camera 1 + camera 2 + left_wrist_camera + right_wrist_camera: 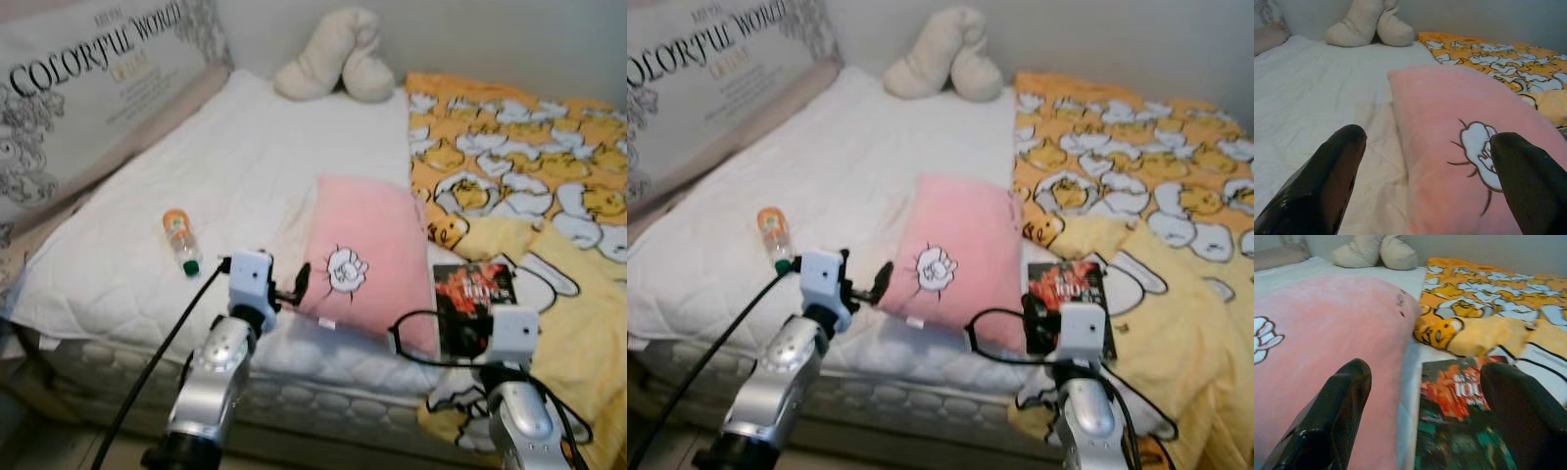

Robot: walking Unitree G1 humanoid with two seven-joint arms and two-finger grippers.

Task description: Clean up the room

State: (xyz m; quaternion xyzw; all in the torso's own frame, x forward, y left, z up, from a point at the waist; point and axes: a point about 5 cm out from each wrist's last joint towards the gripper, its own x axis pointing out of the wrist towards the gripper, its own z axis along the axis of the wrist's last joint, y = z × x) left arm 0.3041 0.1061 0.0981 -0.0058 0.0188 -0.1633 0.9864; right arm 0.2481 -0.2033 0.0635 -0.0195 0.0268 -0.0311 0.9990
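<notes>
1. Lying near the bed's [147, 284] front edge, the pillow [367, 257] is soft and light — it will sag and fold if pinched at one point, so a bunched corner or its near short edge looks the best hold.
2. Just beside it toward the bed's right side, on the quilt [578, 294], the book [474, 305] is stiff, flat and probably slick; taking it by its near edge seems safest.
3. Toward the left edge, the bottle [180, 240] lies on its side — hard, round, apt to roll.
4. The left gripper [1425, 147] has its jaws apart at the pillow's near left corner; the right gripper [1422, 391], jaws apart, straddles the book.
</notes>
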